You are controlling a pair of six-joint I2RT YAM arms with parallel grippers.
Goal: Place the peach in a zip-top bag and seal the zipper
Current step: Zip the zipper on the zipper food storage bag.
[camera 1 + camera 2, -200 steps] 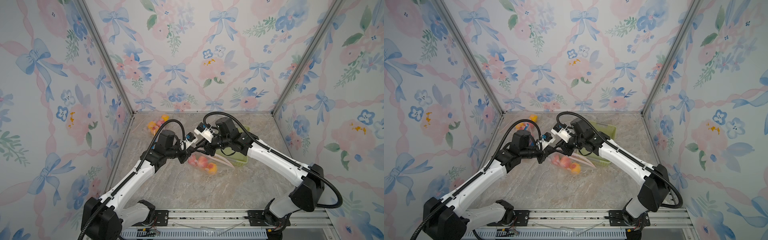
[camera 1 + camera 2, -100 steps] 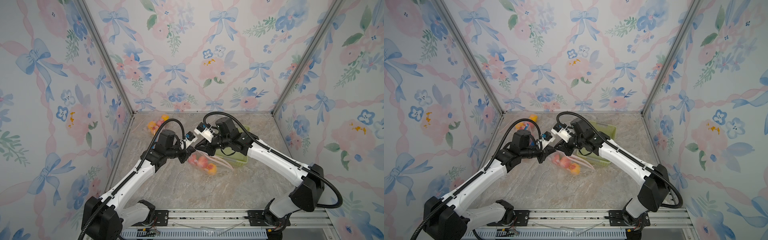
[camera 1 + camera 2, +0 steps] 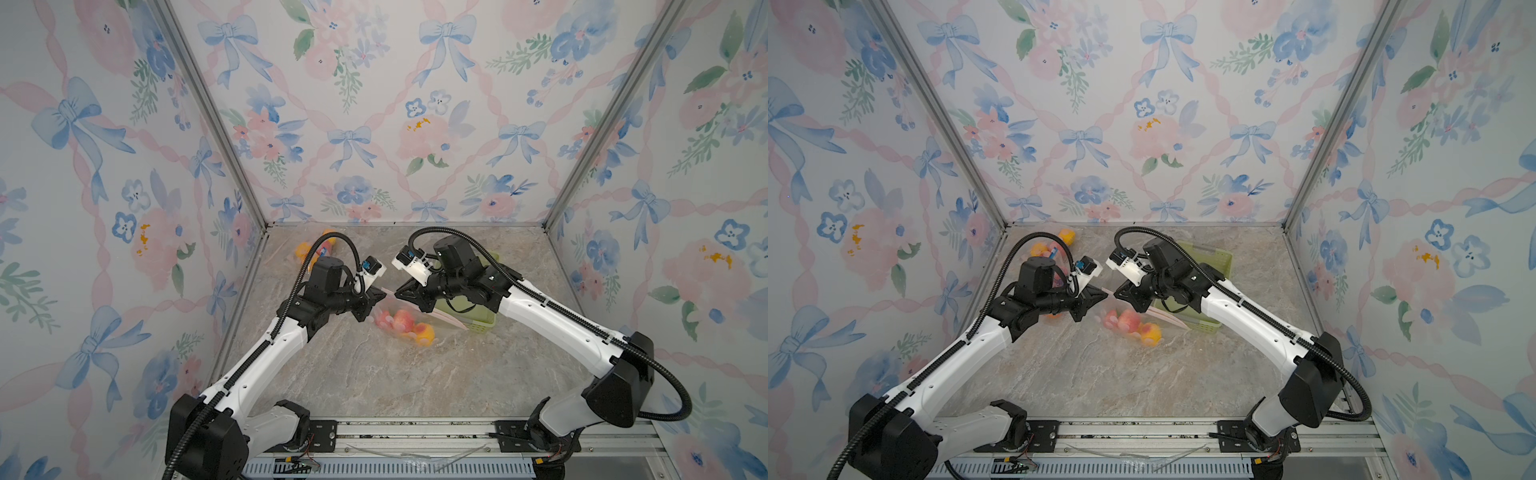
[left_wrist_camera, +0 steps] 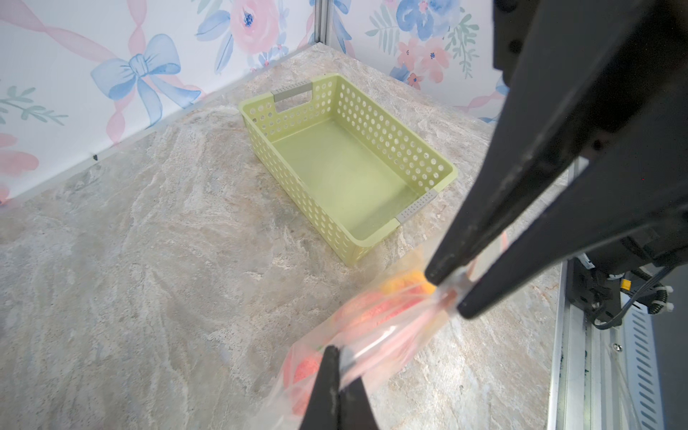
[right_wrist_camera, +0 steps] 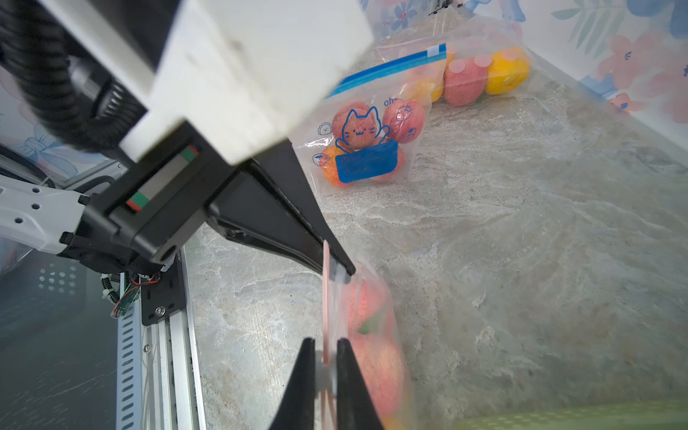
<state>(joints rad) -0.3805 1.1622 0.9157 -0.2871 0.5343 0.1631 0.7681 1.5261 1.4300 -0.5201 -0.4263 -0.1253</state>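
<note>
Step in hand, as judged: closing the zipper. The clear plastic zip-top bag (image 3: 388,322) hangs low between the arms over the marbled beige tabletop (image 3: 374,374); whether its belly touches the surface I cannot tell. The round pink-red peach (image 3: 401,319) sits inside it with other fruit, an orange-yellow one lowest. Your left hand (image 4: 340,359) is clamped, fingers together, on one end of the pink zipper strip (image 5: 325,298). Your right hand (image 5: 324,353) pinches the same strip just beside it, a pad on either face. The rest of the strip runs on toward the pale green perforated plastic basket (image 4: 298,186). Loading looks done. Sealing looks barely begun, since most of the strip lies beyond the right hand. To do it well, treat the left hand as the anchor and hold it fixed, so the strip stays taut and straight. Draw the right hand along the strip away from the left, with a pinch firm enough to press the tracks together yet light enough to slide. Follow the strip's own line: it appears to drop toward the basket, so match that slope or the film will likely bunch. Risk: the fruit's weight may pull the mouth open below the pinch, so raise both hands a little and let the load hang free. Mind the basket rim at the far end of the stroke.
</note>
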